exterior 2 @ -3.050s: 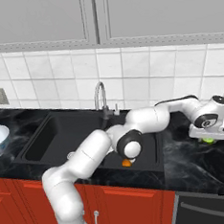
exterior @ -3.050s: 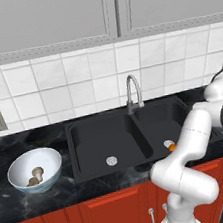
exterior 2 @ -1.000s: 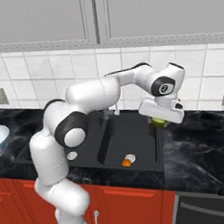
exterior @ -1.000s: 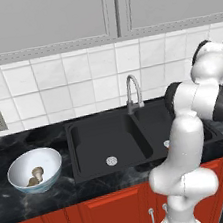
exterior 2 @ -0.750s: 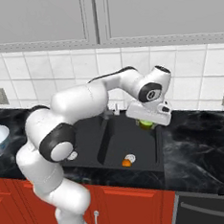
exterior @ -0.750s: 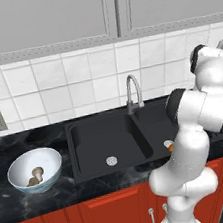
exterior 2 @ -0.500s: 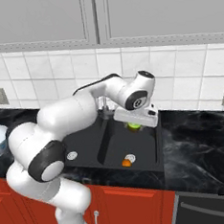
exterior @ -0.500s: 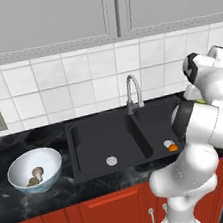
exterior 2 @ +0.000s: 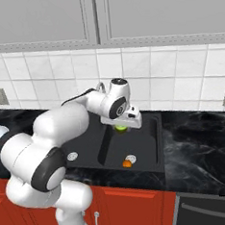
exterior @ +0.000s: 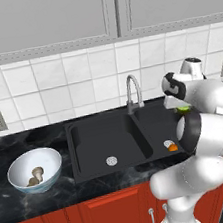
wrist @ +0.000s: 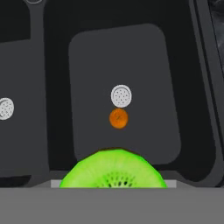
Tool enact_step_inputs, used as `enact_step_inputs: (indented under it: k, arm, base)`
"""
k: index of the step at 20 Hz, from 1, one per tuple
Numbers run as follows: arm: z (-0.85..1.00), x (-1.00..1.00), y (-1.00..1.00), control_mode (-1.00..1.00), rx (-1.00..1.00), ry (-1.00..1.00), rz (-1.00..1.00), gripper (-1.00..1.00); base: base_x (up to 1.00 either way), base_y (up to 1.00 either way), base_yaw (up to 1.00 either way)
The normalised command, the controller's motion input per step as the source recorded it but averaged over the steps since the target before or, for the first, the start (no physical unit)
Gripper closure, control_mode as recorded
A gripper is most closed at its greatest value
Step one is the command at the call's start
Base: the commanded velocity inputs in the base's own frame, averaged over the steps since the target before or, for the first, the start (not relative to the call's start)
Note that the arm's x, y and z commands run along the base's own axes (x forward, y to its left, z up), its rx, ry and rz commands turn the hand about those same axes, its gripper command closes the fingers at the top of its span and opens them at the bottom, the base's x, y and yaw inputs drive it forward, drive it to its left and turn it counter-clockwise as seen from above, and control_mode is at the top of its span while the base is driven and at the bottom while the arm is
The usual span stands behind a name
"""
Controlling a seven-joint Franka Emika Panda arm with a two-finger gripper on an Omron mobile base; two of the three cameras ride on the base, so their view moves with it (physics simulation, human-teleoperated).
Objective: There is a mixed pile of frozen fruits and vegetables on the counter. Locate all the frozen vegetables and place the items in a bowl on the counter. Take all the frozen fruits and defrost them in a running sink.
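Note:
My gripper (exterior 2: 121, 125) is shut on the lime green frozen fruit (exterior 2: 120, 128), holding it above the right basin of the black sink (exterior 2: 146, 145). The hand view looks straight down past the green fruit (wrist: 113, 169) at the orange frozen fruit (wrist: 118, 118), which lies beside the silver drain (wrist: 121, 96). From the left base view, the gripper (exterior: 182, 107) and green fruit (exterior: 184, 108) hang over the orange fruit (exterior: 173, 148). Two tan frozen vegetables (exterior: 36, 173) lie in the white bowl (exterior: 18, 170) on the counter (exterior: 17, 143), left of the sink. The pile is out of view.
The curved silver faucet (exterior: 131, 87) rises behind the divider between the two basins. The left basin has its own drain (exterior: 111, 160). Black counter (exterior 2: 200, 150) stretches to the right of the sink. A tiled wall and grey cabinets stand behind.
The arm has swung left from over the right counter, carrying the green fruit with it, and now holds it over the right basin. The orange fruit and bowl have not moved.

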Motion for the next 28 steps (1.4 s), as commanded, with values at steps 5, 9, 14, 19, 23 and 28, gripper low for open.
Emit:
enact_step_inputs:
  k: [5, 9, 14, 19, 23, 28]
  arm:
    - [-0.1, 0.45, 0.0, -1.0, 0.0, 0.0, -0.04, 1.0]
    - [-0.09, 0.56, 0.0, -1.0, -0.04, 0.02, -0.02, 1.0]
    - [-0.32, 0.32, -0.1, -1.0, -0.01, 0.0, -0.04, 1.0]
    - [-0.5, 0.23, -0.12, -1.0, 0.0, 0.0, -0.04, 1.0]
    - [-0.4, 0.29, -0.07, -1.0, 0.0, 0.0, -0.02, 1.0]
    - [-0.39, 0.34, -0.06, -1.0, 0.0, 0.0, -0.03, 1.0]
  base:
    - [0.0, 0.0, 0.0]
    - [0.0, 0.0, 0.0]
    - [0.0, 0.0, 0.0]
    - [0.0, 0.0, 0.0]
    - [0.0, 0.0, 0.0]
    - [0.0, 0.0, 0.0]
